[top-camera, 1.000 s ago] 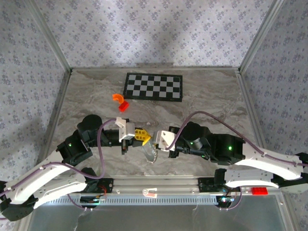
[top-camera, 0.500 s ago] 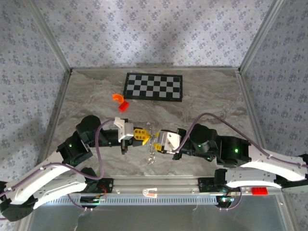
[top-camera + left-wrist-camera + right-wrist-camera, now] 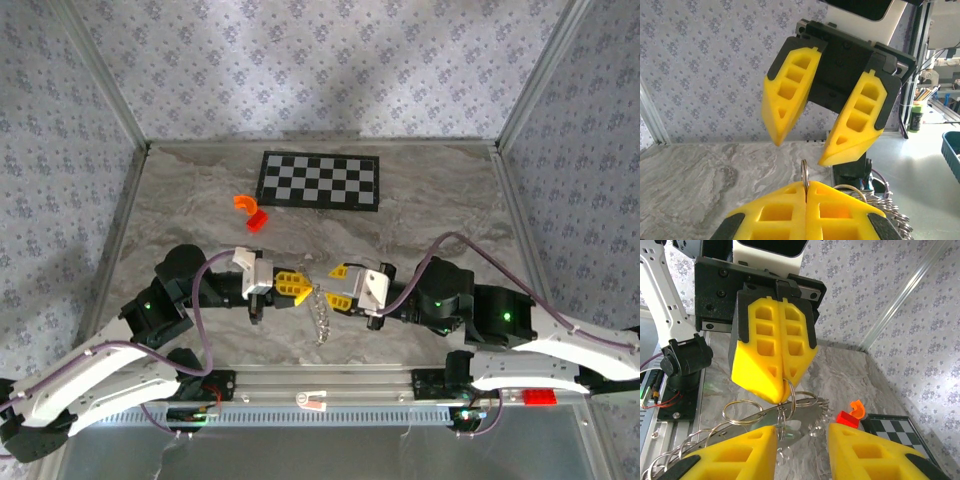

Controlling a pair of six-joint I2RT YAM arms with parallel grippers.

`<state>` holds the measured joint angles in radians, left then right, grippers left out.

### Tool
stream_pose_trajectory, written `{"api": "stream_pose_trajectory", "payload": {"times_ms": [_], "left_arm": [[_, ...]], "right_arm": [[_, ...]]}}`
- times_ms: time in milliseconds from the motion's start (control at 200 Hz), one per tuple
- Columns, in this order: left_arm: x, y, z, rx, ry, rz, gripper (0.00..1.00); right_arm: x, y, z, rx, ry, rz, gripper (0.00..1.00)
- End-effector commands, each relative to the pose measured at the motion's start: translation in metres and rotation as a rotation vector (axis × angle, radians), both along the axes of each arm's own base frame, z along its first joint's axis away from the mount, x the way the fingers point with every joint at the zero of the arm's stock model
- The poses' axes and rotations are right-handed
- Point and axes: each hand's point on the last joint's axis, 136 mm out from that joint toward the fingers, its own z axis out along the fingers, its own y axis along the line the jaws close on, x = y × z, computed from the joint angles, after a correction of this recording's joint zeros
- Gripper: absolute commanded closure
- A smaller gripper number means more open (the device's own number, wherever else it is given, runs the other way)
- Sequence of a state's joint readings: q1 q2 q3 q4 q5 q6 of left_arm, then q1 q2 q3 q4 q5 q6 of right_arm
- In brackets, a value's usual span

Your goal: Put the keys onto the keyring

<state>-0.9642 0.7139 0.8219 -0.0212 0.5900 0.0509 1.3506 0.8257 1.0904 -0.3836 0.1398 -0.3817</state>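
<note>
Left end effector: pads pressed fully together, with one thin loop of the keyring nipped upright between the tips. It is held above the desk near its front middle, so the other loops dangle free and face the partner arm.

Right end effector: fingers partly open with nothing in them, tips just beside the bunch and nose-to-nose with the left.

The keys, a pale flat toothed piece, hangs among the loops below the left tips (threaded or merely tangled: cannot tell).

Judgement: the left acts as a vice, and the right is poised to take the piece or a loop. Slack loops swing, so a pinch may catch the wrong strand.
</note>
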Motion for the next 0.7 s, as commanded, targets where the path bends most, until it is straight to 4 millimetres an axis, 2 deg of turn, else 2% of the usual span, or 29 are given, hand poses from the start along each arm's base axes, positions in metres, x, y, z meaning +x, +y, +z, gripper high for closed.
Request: {"api": "stream_pose_trajectory", "payload": {"times_ms": [0,320,695], "left_arm": [[-0.0115,0.0055,0.0241,-0.082,-0.042,-0.043,1.00],[-0.0120,0.0048,0.0218,-0.082,-0.040,-0.050,1.00],[-0.0120,0.0040,0.0206,-0.079,-0.035,-0.053,1.00]], "right_arm": [[-0.0033,0.0051,0.0042,0.026,0.018,0.026,0.67],[-0.0080,0.0109,0.0000,0.012,0.035,0.069,0.70],[-0.0056,0.0125,-0.0014,0.020,0.047,0.069,0.83]]}}
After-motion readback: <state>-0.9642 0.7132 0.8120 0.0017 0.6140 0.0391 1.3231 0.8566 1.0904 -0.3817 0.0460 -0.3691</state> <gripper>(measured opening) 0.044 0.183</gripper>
